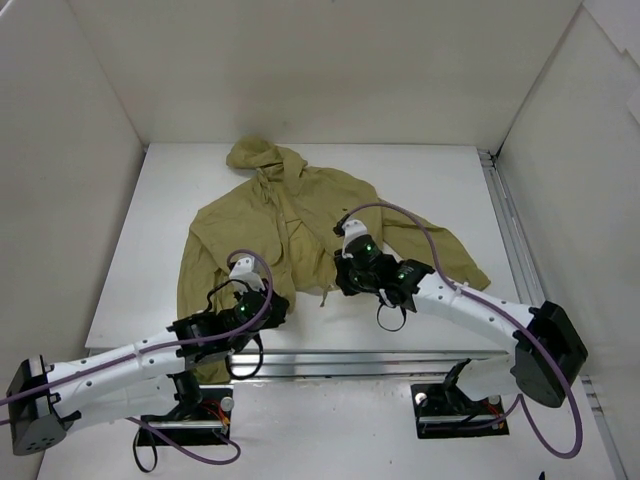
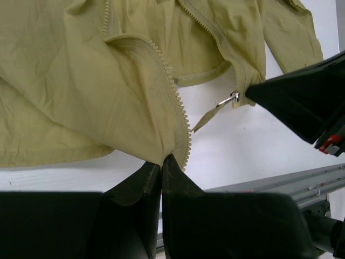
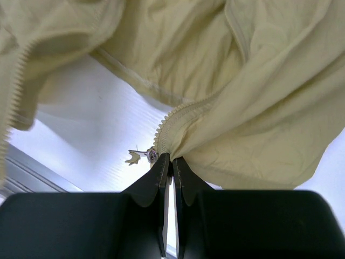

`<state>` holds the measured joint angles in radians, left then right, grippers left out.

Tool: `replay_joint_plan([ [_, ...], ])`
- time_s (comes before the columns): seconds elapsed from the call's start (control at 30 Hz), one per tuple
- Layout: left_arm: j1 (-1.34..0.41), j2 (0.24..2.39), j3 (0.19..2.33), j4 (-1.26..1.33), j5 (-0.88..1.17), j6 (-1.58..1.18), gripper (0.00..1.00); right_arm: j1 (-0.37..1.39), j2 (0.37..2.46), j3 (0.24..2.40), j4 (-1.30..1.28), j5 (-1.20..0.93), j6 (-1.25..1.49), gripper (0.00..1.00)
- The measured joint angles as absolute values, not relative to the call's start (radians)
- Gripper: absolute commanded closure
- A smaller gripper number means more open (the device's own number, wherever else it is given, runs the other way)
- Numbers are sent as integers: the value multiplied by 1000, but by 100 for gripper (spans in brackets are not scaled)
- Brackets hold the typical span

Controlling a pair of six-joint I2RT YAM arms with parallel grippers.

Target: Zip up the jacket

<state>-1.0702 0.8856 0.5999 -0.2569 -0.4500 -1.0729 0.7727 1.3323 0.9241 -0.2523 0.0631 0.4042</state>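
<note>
An olive-khaki, thin-fabric hooded jacket (image 1: pixel 300 215) lies spread on the white table (image 1: pixel 140 280), hood toward the far edge and hem toward the near edge, with its two front edges apart at the hem. The left gripper (image 2: pixel 161 159) has its jaws closed tight on the bottom corner of one front panel, right at the end of the pale zipper teeth (image 2: pixel 171 89). The right gripper (image 3: pixel 171 159) is pinched closed on the other panel's lower zipper end, just beside the small metal slider (image 3: pixel 152 156)
</note>
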Motion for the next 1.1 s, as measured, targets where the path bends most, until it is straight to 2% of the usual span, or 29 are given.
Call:
replay_joint_plan([
  [0.33,-1070,857,542,-199,-463,-1023,100,845,1330,904,-390,209,394,100],
  [0.57,-1070,842,542,-172,-477,-997,100,863,1335,1089,-500,472,385,100],
  [0.77,-1070,840,543,-178,-477,-997,100,973,1398,1214,-485,667,321,100],
  [1.1,-1070,816,546,-189,-488,-998,100,855,1491,1379,-621,836,308,100],
])
